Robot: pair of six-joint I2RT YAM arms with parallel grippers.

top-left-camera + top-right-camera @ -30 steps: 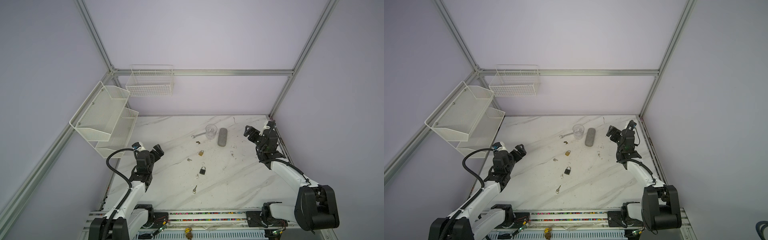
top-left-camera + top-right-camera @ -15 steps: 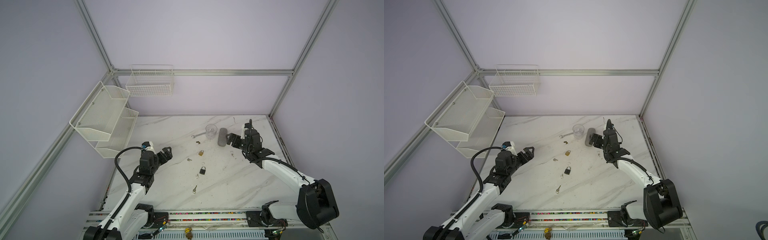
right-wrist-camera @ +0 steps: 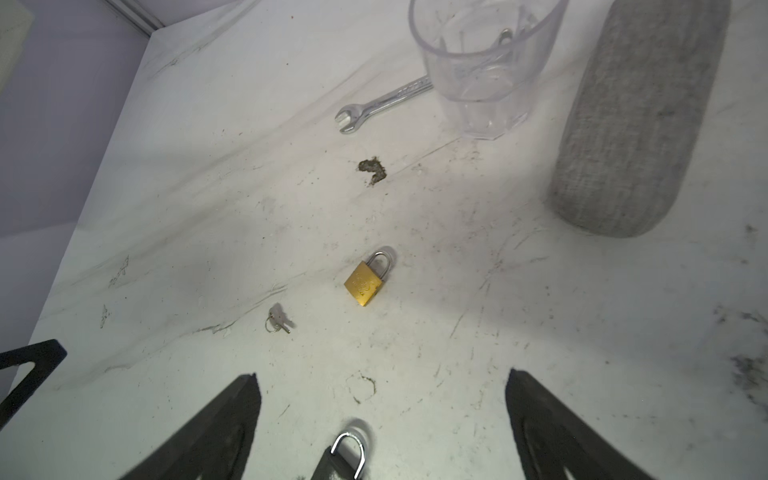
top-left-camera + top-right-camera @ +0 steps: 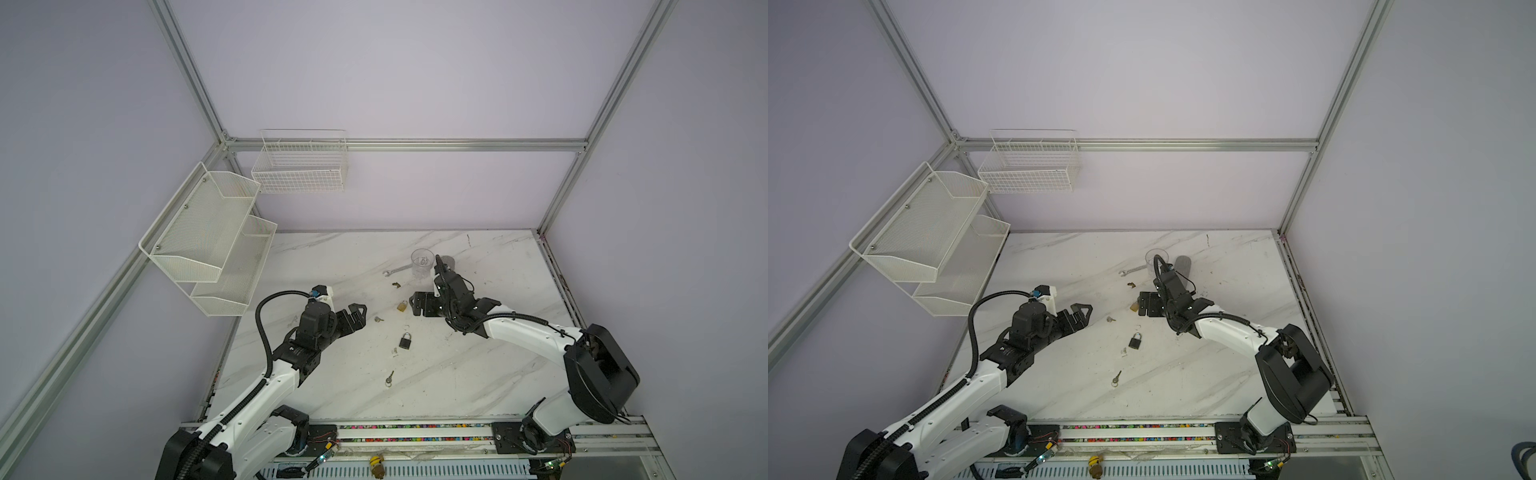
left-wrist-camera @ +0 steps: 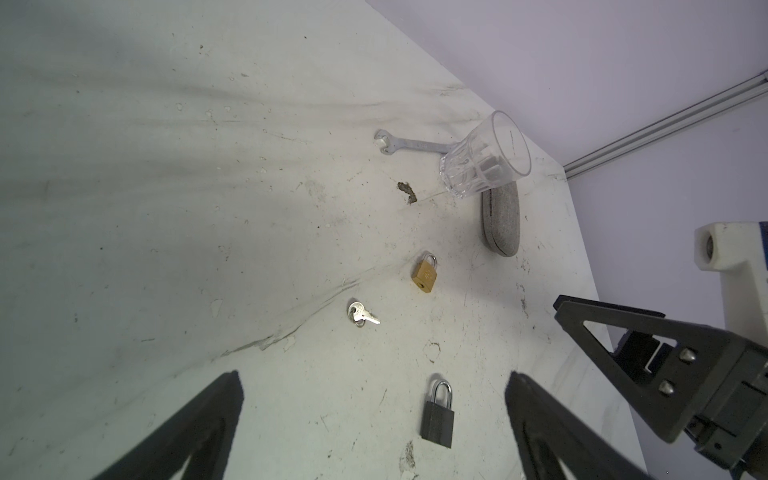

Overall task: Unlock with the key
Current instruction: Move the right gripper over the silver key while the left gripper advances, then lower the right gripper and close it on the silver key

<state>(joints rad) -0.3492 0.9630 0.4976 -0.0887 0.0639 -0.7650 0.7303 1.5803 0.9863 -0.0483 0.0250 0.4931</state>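
- Brass padlock lies just left of the right gripper, whose jaws are wide and empty.
- Silver key lies just right of the left gripper, likewise wide, holding nothing.
- Black padlock sits nearer, between both.

brass padlock flat, shackle closed | silver key near | black padlock flat

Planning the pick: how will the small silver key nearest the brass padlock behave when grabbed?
The silver key lies flat on the smooth table, so it will probably skid and be hard to get under. It looks thin and light, likely stiff metal. Its small ring seems loose and may swing once lifted.
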